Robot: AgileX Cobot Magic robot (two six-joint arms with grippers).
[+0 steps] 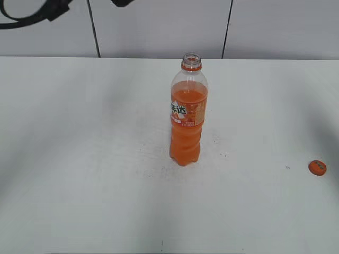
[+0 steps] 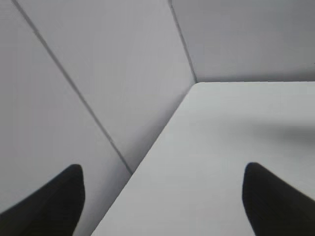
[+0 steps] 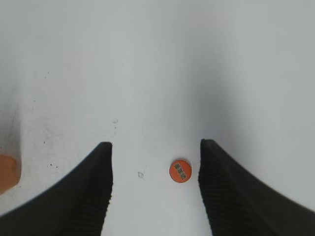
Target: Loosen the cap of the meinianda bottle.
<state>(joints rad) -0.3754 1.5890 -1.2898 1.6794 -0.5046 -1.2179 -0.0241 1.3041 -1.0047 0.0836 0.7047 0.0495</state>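
Note:
The meinianda bottle [image 1: 188,114] stands upright near the middle of the white table [image 1: 79,159], its mouth open with no cap on it; an orange blur at the left edge of the right wrist view [image 3: 7,171] is its base. The orange cap [image 1: 317,168] lies flat on the table at the far right. In the right wrist view the cap [image 3: 180,170] lies on the table below and between the fingers of my open right gripper [image 3: 155,145], nearer the right finger. My left gripper [image 2: 162,169] is open and empty, high over the table's far corner. Part of my left gripper shows in the exterior view.
A grey panelled wall [image 1: 159,26] runs behind the table. A black part of my left gripper shows at the top left. The table's far edge and corner [image 2: 194,84] show in the left wrist view.

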